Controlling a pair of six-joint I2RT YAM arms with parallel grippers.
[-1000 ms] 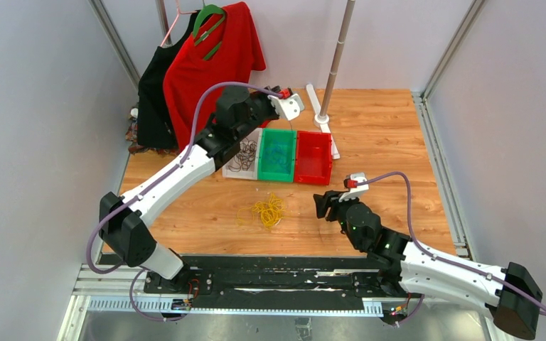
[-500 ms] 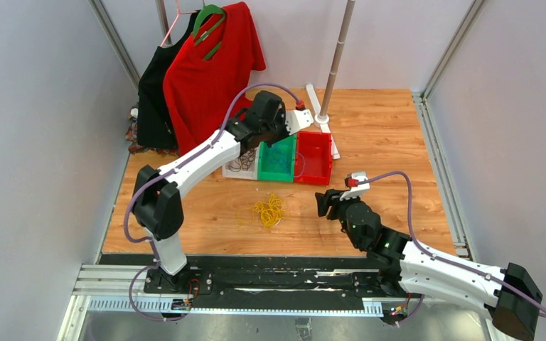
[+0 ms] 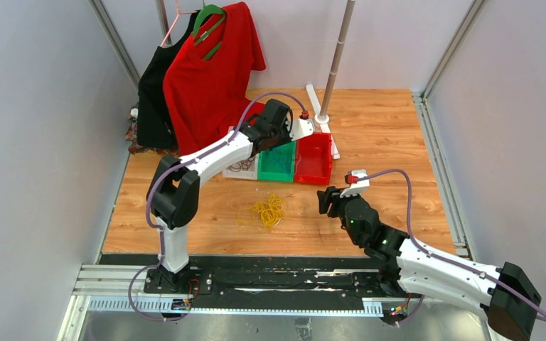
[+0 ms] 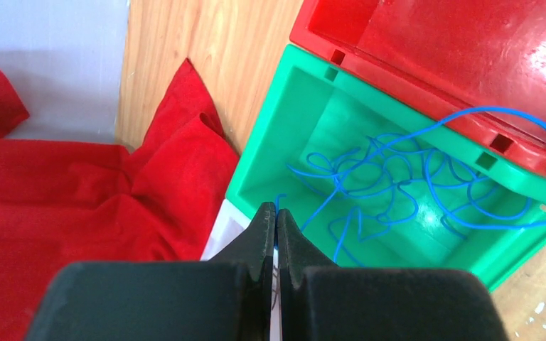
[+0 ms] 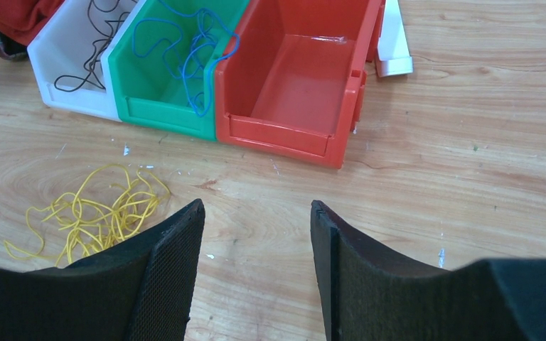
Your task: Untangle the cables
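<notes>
A blue cable (image 4: pixel 391 177) lies in loose loops inside the green bin (image 4: pixel 270 121). One strand arcs out over the red bin (image 4: pixel 469 50). My left gripper (image 4: pixel 276 207) hangs over the border of the white and green bins, shut on an end of the blue cable. A dark cable (image 5: pixel 89 50) sits in the white bin (image 5: pixel 71 99). On the wood, in front of the bins, is a yellow cable (image 3: pixel 268 211) in a tangle. My right gripper (image 5: pixel 256 206) stands open and empty above bare table, right of the yellow cable (image 5: pixel 92 213).
The three bins stand in a row, and the red bin (image 3: pixel 313 167) is empty. A red shirt (image 3: pixel 210 71) and a black garment (image 3: pixel 153 99) hang at the back left. A pole (image 3: pixel 335 64) rises behind the bins on a white base strip (image 5: pixel 394 42).
My left arm has come down towards the white and green bins. The right arm has barely moved.
</notes>
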